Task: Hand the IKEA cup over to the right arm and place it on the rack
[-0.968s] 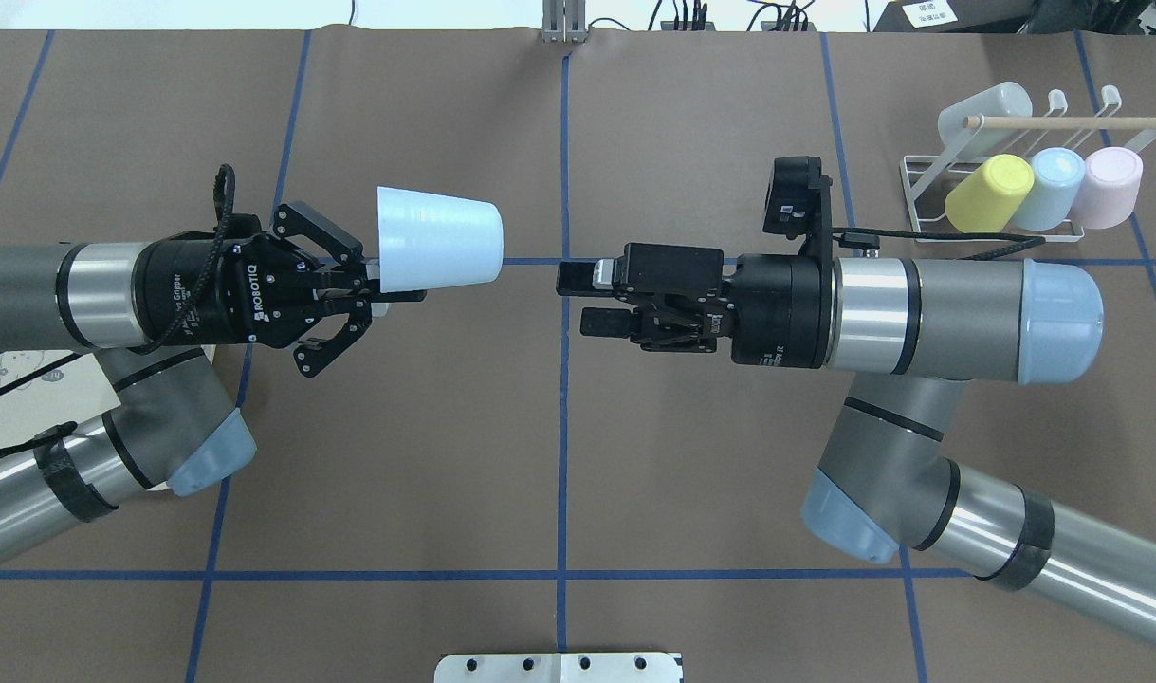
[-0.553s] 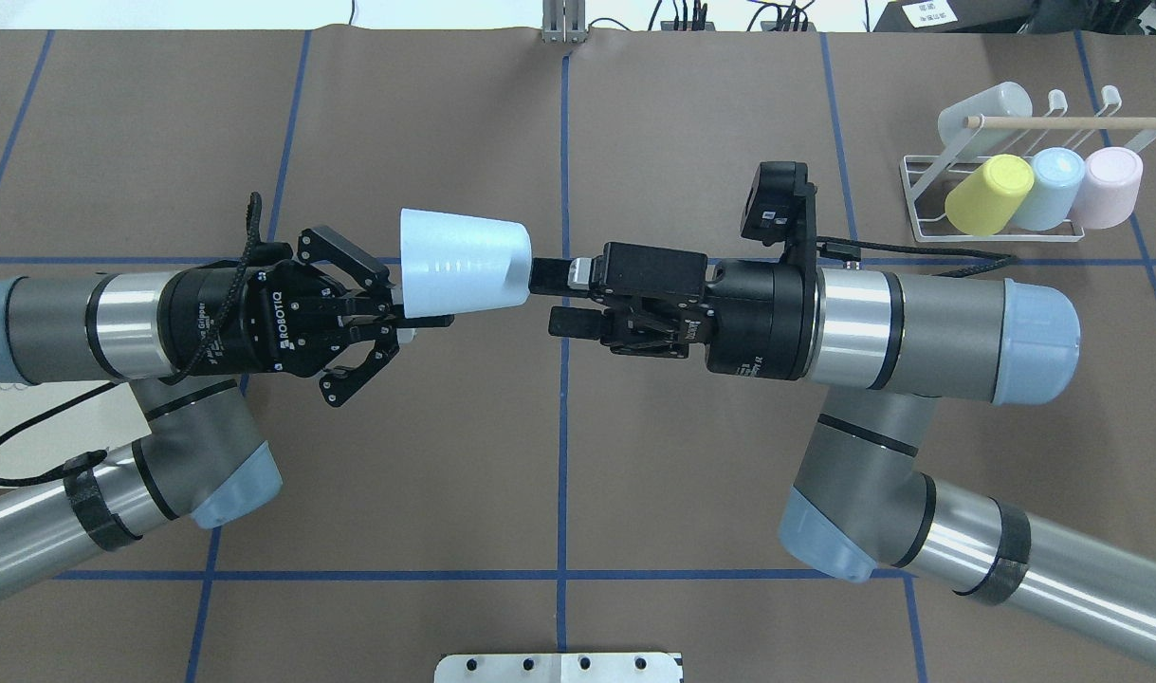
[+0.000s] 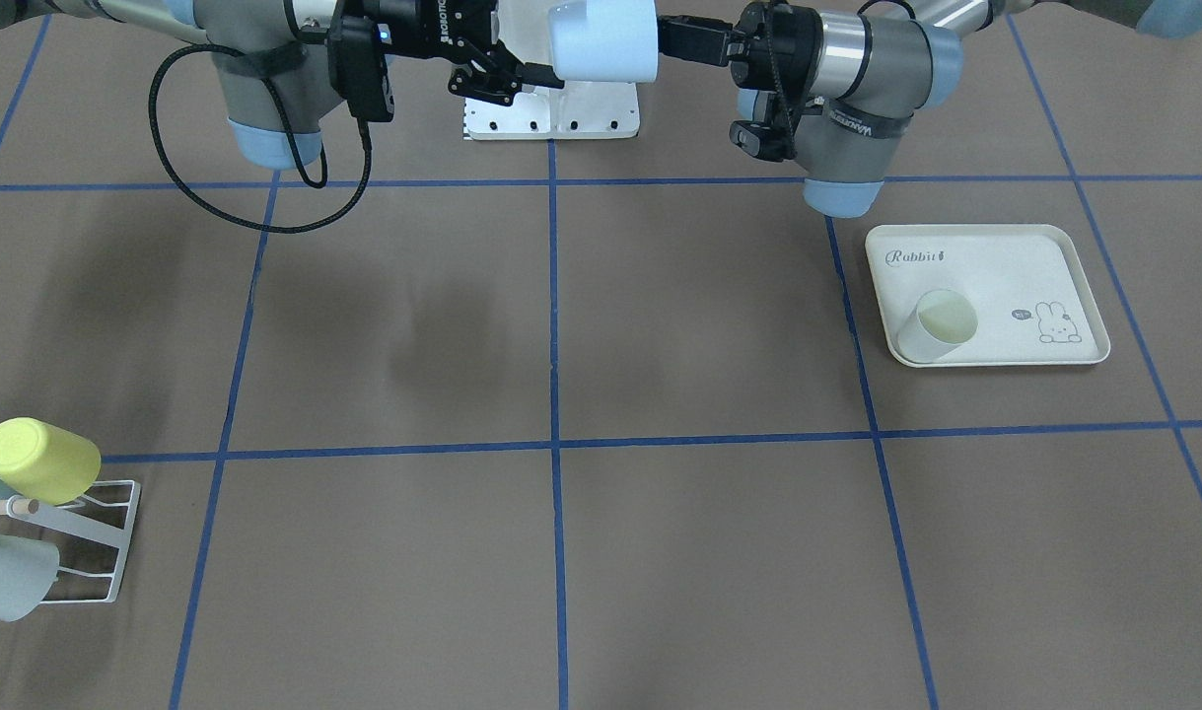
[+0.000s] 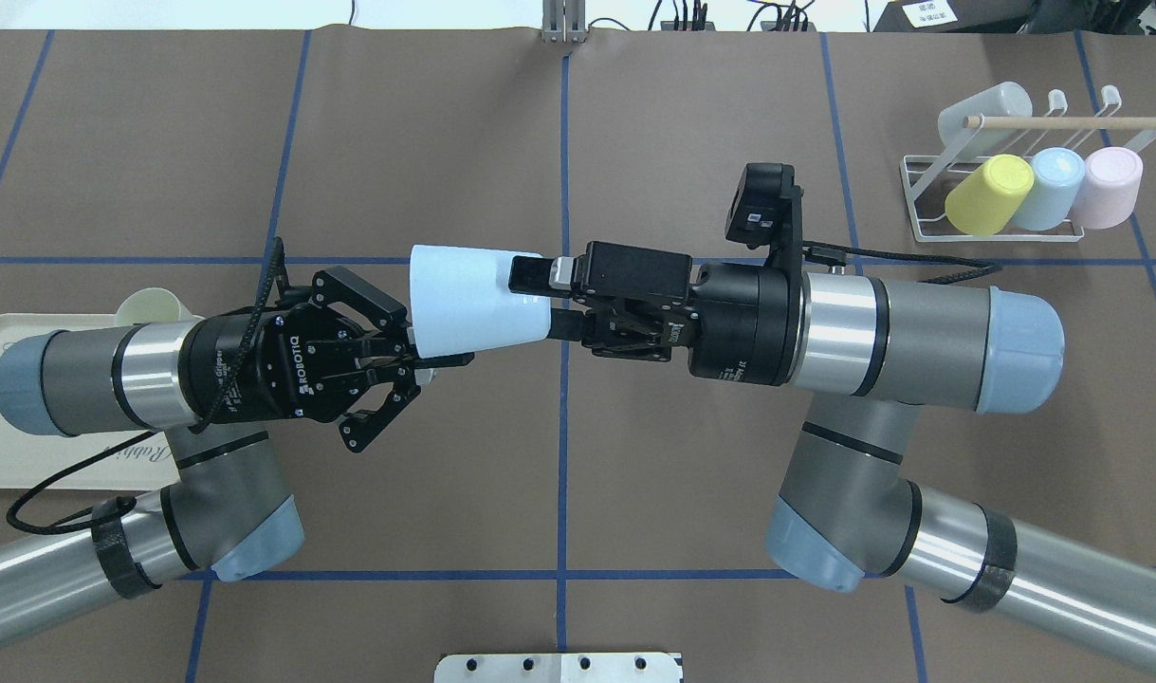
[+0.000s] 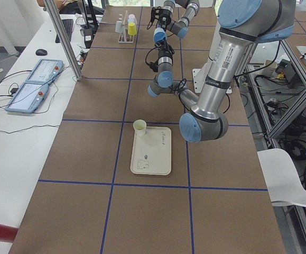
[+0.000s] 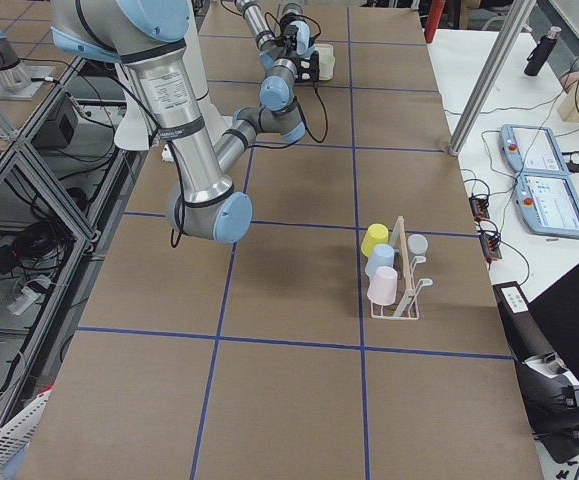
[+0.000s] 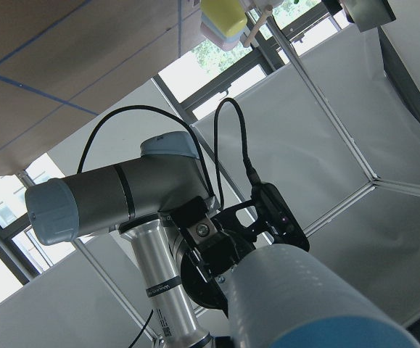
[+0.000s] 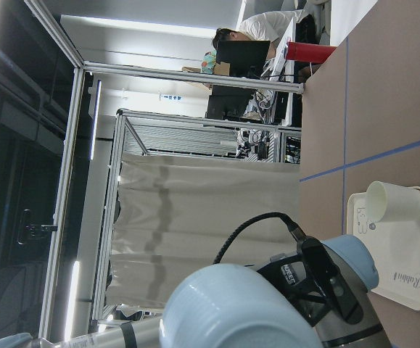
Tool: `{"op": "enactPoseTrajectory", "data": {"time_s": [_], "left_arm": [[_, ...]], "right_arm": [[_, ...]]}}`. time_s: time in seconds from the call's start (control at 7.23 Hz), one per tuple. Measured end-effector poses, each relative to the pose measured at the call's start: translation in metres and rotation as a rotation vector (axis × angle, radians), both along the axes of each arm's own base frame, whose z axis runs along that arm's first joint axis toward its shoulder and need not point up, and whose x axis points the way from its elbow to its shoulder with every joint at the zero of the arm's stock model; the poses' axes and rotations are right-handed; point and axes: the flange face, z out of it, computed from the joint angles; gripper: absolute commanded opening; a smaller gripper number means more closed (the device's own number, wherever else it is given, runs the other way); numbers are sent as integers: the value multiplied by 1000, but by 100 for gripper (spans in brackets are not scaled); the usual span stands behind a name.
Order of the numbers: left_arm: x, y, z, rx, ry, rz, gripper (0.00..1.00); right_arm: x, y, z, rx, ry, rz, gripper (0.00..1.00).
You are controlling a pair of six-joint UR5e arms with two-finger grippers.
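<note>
The left silver-grey arm (image 4: pixel 94 379) and the right silver-grey arm (image 4: pixel 900 327) both reach level toward the middle, wrists facing each other. The pale blue tapered plastic cup (image 4: pixel 468 299) lies horizontal in the air above the brown tabletop (image 4: pixel 445 493). The left tool (image 4: pixel 426 360) clamps its rim, and its narrow base points at the right tool (image 4: pixel 542 302). That tool's spread fingers straddle the base; whether they touch it is hard to judge. The white wire rack (image 4: pixel 1061 121) stands well apart.
</note>
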Motion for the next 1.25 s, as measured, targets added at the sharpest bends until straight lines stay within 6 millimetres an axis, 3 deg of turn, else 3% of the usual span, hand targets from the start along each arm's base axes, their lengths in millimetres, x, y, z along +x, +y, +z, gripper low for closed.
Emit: {"op": "enactPoseTrajectory", "data": {"time_s": [0.28,0.42,0.55,0.69,0.83,0.97,1.25], "left_arm": [[6,7,-4,1,15,14,0],[7,9,-5,0,18,17,0],[8,10,-6,0,21,18,7],[9,10,-6,1,22,19,40],[9,10,-5,1,21,17,73],[10,9,-3,-6,19,10,100],[6,7,1,-24,34,-13,100]], "right_arm": [[-2,2,-3,-2,-7,-1,93],[-3,3,-3,-4,-10,0,80],[-3,4,-3,-3,-15,-1,57],[-3,5,-3,-1,-21,-2,39],[-2,5,-2,1,-23,-1,32],[-2,6,-3,3,-27,-2,31],[-1,6,-1,5,-28,1,31]]}}
